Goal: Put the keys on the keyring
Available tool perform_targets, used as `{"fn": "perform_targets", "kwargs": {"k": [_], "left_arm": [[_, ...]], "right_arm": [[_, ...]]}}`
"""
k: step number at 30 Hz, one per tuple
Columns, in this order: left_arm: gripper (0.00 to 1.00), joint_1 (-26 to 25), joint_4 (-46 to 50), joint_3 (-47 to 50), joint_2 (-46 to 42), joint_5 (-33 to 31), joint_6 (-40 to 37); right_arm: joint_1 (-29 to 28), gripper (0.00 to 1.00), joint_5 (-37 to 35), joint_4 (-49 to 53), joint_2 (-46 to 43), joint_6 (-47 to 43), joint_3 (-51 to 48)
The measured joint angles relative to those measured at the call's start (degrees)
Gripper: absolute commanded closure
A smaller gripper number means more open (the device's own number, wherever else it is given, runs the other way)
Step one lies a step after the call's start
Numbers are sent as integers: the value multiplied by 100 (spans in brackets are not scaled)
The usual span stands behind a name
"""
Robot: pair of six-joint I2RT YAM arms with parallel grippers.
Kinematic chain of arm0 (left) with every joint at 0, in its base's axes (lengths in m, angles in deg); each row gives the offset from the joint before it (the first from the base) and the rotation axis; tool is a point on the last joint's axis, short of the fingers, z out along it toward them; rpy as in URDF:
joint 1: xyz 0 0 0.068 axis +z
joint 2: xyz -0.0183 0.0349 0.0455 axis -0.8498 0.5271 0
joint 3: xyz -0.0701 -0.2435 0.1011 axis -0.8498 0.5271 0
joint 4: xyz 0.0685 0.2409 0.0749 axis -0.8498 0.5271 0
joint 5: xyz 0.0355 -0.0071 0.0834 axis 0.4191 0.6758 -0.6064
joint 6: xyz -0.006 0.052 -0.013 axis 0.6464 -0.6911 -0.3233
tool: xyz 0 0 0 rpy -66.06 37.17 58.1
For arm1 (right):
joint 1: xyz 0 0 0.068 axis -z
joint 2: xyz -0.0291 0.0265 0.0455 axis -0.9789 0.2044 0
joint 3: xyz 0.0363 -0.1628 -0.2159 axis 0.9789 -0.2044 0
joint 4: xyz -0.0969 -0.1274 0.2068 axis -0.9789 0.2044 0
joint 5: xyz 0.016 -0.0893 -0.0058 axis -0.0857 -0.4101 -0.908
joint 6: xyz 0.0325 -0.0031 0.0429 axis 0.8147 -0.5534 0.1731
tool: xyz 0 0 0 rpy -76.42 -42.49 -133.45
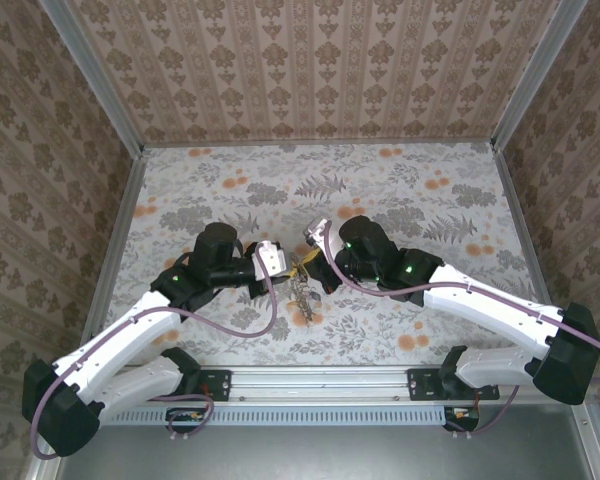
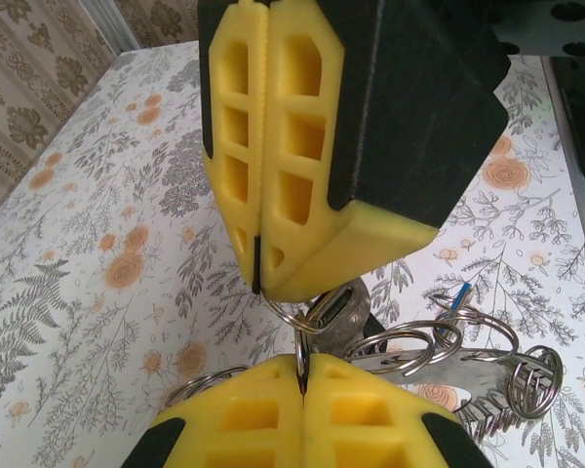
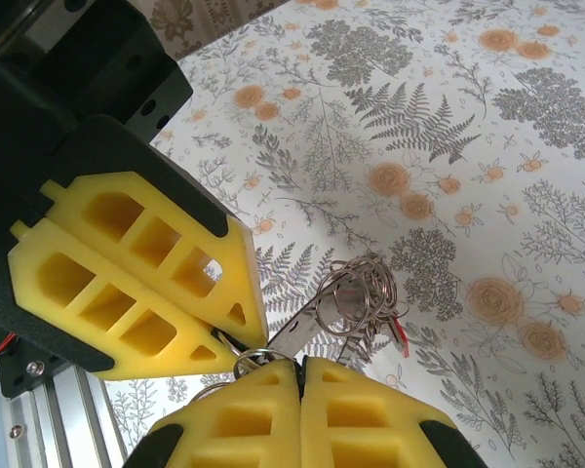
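Keyring (image 3: 255, 357) held at the centre of the table (image 1: 430, 200), shared by two arms. Left gripper (image 2: 303, 378) reaches in from 8 o'clock and right gripper (image 3: 300, 376) from 4 o'clock. Each has its pads pressed together, pinching the thin ring wire at a separate spot, probably to steady it while its coil is worked. Keys (image 1: 302, 292) trail toward 6 o'clock beneath the pinch.
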Motion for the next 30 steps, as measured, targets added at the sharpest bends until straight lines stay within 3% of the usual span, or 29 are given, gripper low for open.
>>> {"fn": "perform_targets", "kwargs": {"k": [30], "left_arm": [[100,-7,-44,-404,678,-103,846]], "right_arm": [[-44,100,-693,308,96,1482,146]]}}
